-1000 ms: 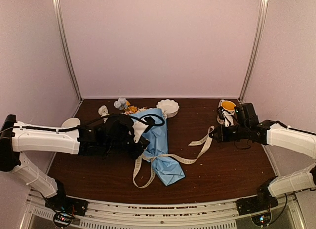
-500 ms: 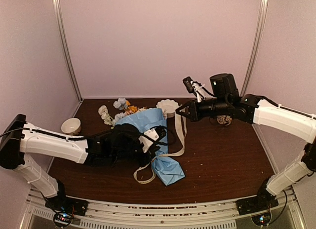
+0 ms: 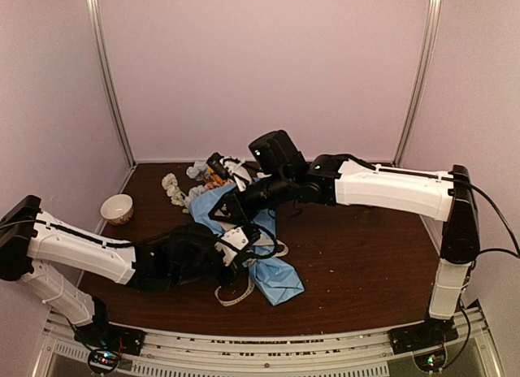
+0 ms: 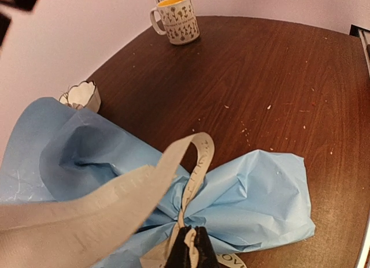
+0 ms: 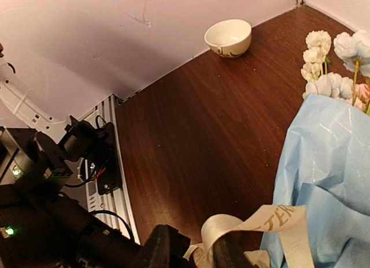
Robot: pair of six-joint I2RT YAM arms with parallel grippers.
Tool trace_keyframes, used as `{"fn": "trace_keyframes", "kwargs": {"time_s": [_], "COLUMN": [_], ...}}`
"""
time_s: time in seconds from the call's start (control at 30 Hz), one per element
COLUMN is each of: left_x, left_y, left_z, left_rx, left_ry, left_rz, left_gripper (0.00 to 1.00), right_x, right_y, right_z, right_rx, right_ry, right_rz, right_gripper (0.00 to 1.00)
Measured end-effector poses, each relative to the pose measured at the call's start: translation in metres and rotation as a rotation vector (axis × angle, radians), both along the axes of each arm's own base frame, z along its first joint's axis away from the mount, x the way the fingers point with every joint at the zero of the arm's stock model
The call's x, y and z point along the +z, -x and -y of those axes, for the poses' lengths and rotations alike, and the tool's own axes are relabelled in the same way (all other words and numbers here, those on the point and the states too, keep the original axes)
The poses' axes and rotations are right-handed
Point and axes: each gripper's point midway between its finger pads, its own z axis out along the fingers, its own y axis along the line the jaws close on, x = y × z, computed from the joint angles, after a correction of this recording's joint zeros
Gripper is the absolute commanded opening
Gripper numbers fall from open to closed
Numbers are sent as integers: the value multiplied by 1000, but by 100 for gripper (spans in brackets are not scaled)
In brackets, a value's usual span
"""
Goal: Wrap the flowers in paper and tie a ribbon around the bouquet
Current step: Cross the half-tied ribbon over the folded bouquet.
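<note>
On the brown table point(image 3: 366, 255), the right gripper point(image 5: 199, 252), jaws now slightly parted around the ribbon point(image 5: 272, 219), has swung leftward over the bouquet point(image 4: 254, 193) lying mid-table; the left gripper point(image 4: 188, 248) pinches the ribbon at its waist, so a knot looks under way

Brown table point(image 3: 366, 255) w/ bouquet point(image 3: 276, 278); mug point(image 4: 176, 19); cream bowl point(image 3: 118, 207); fluted bowl point(image 4: 81, 96).

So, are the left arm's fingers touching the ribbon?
Touching: in the left wrist view the left fingers are pinched shut on a strand of the ribbon beside the blue paper.
</note>
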Motion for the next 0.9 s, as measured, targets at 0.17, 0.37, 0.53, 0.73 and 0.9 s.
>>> {"fn": "trace_keyframes", "kwargs": {"time_s": [0.17,0.37,0.53,0.73,0.9], "left_x": [3,4,11,27,40], "left_y": [5,5,3,-9,-18], "left_z": [-2,-2,1,6,7], "left_rx": [-10,-3,6,67,122], "left_ry": [19,49,83,116,154], "left_rz": [9,5,7,-8,-36], "left_gripper": [0,0,0,0,0], "right_x": [-12,-5,-2,2,-42], "right_y": [-1,-18,-23,-4,14], "right_z": [-2,14,58,109,118], "right_rx": [10,-33,-82,-133,-155], "right_ry": [56,67,27,-78,-113], "right_rz": [2,14,1,45,27], "right_gripper": [53,53,52,45,43]}}
